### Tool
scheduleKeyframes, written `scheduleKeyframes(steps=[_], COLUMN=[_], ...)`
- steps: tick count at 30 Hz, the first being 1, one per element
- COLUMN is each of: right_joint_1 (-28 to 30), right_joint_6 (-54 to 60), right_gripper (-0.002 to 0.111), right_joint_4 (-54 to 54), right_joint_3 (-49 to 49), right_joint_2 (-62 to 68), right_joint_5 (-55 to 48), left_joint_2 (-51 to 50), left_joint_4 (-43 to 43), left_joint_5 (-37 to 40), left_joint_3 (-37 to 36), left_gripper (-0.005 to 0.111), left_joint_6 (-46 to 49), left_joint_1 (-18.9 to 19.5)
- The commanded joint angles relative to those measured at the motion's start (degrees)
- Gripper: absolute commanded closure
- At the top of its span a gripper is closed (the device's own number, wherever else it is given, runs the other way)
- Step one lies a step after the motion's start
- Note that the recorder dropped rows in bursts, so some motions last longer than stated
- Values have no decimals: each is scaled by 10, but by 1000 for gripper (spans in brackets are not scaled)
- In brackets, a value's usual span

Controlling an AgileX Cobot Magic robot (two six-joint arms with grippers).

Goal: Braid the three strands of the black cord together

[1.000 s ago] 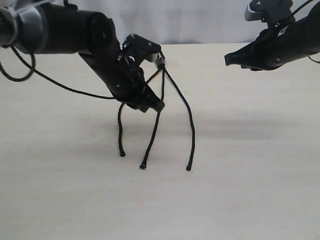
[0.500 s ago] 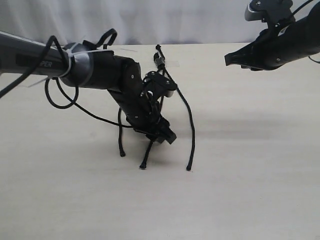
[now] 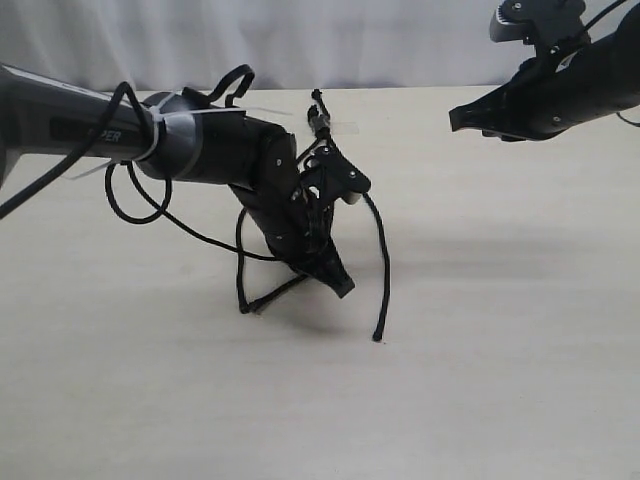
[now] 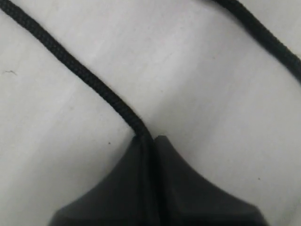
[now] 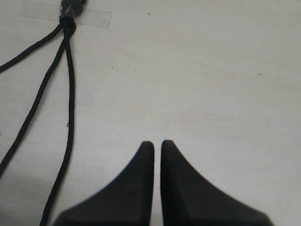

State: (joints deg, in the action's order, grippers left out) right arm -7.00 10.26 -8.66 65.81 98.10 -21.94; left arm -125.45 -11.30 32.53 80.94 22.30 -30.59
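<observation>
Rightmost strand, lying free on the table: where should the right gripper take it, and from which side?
Probably best taken on the rightmost strand's lower stretch, just above the knobbed tip, from straight above with the jaws across it. There it lies flat and apart from the left gripper; higher up, toward the taped knot, that gripper's body covers it.

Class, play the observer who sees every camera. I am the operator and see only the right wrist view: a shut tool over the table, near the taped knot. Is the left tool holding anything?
Observer: Yes, the left tool is shut on one thin black braided strand.
Operator: Where is its loose end?
Observer: In the exterior view it runs leftwards over the pale table, ending beside the left-hand black strand.
Operator: And the third?
Observer: The right-hand black strand lies free, untouched.
</observation>
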Motion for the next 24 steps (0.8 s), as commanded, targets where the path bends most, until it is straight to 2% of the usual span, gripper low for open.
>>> scheduleKeyframes(steps=[1, 6, 11, 12, 14, 18, 24], right_joint_1=[2, 2, 2, 2, 2, 2, 2], right_joint_6=[5, 5, 5, 5, 5, 5, 5], right_gripper=[104, 104, 104, 104, 104, 104, 104], right_joint_4=[-1, -1, -1, -1, -1, -1, -1], right_joint_3=[2, 2, 2, 2, 2, 2, 2], right_joint_2=[-3, -3, -3, -3, -3, -3, -3], right_joint_5=[6, 6, 8, 9, 9, 9, 9], left_joint_2=[10, 65, 96, 94, 84, 55, -6], left_joint_4=[3, 60, 72, 68, 61, 61, 27], left_joint_5=[54, 83, 107, 110, 80, 36, 37], left_joint_3=[31, 65, 65, 60, 32, -9, -9], left_gripper=[107, 107, 107, 107, 107, 107, 107], left_joint_6=[0, -31, -42, -44, -44, -44, -44], left_joint_1=[6, 48, 134, 163, 193, 206, 186])
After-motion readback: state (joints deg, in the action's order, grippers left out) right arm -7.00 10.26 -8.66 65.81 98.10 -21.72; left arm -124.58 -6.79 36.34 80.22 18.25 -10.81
